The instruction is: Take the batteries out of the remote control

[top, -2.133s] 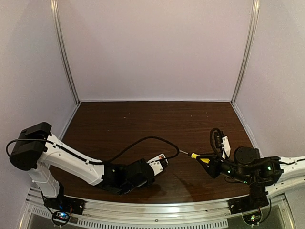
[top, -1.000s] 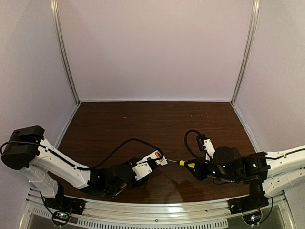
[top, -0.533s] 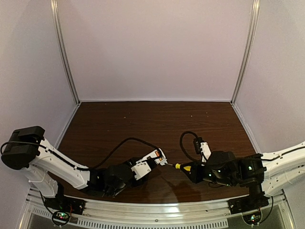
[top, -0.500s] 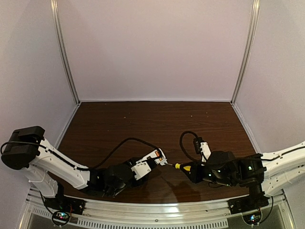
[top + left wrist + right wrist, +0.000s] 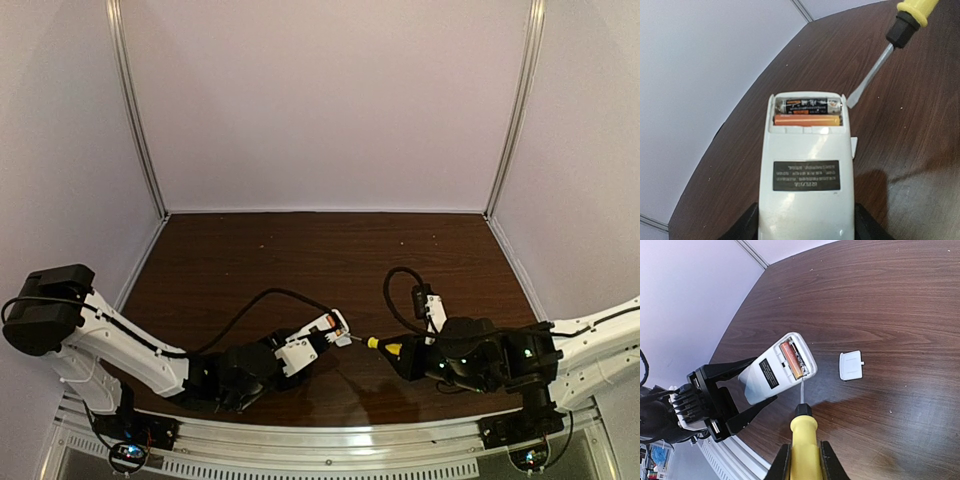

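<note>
Your left fingers (image 5: 722, 368) are clamped on the remote control (image 5: 806, 170), back face up, and it looks lifted off the desk (image 5: 900, 315). The bay is open, and the white cover (image 5: 850, 365) lies on the desk nearby. Both batteries (image 5: 790, 113) sit inside: the dark battery (image 5: 807, 105) against the end wall, the orange battery (image 5: 806, 120) beside it. Your right fingers (image 5: 782, 464) grip the yellow screwdriver (image 5: 804, 450), blade tip just beside the dark battery's end. Touching or not, I can't tell. Slide the tip under that end and lever gently upward, not sideways. Hold the left wrist steady, and expect the battery to pop out and roll.
</note>
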